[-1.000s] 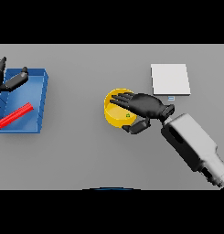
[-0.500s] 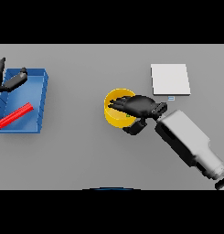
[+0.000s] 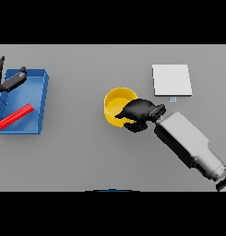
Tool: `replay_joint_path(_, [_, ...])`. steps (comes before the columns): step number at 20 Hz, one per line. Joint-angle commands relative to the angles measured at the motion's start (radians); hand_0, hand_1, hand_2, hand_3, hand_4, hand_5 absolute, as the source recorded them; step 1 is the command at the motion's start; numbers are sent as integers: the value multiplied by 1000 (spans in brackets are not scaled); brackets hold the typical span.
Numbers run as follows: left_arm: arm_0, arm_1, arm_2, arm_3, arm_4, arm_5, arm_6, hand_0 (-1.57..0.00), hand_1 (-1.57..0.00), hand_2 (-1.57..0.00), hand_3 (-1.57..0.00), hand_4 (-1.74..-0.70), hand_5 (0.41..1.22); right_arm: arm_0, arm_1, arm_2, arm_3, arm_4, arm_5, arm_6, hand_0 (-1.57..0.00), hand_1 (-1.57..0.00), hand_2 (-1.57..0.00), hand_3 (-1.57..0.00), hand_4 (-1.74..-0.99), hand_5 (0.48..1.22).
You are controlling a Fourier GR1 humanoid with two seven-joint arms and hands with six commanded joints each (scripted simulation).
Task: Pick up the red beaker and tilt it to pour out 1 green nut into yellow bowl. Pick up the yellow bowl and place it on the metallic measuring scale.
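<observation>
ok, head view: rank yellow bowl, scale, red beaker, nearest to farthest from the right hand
1. yellow bowl: gripped at its rim by the right hand.
2. scale: up and to the hand's right.
3. red beaker: far left, lying in the blue tray.

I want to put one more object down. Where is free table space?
Free: the wide stretch between the blue tray and the yellow bowl, and the near table below both. Crowded: around the bowl, right hand and scale.

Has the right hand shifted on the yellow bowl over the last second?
Yes. The right hand slid from over the yellow bowl toward its near right rim, away from the white square scale. The bowl stayed put.
</observation>
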Motion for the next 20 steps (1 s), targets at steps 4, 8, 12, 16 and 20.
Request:
replay_joint_path(4, [8,5,-7,-15,-5,7,13,1,1,1,1,-799,727,0,-17,2,-6,-24,39,-23,-1292,-1274,-1261,-1019,-1649,1154])
replay_joint_path(8, [8,8,-3,-24,-1,12,15,1,1,1,1,-804,726,11,-20,1,-42,-33,44,14,-1457,-1449,-1387,-1170,-1703,1193])
replay_joint_path(12, [22,18,-2,-34,-2,16,8,1,1,1,1,-802,724,11,-57,-24,-97,-65,81,20,-1524,-1521,-1470,-1192,-1726,1210])
replay_joint_path(16, [14,17,-10,-43,-7,13,28,1,1,1,1,-798,721,-10,-100,-58,-189,-98,130,50,-1552,-1551,-1506,-1377,-1731,1216])
replay_joint_path(20, [14,16,-4,-43,1,12,19,1,1,1,1,-800,722,-33,-137,-101,-250,-115,164,119,-1563,-1563,-1544,-1308,-1724,1219])
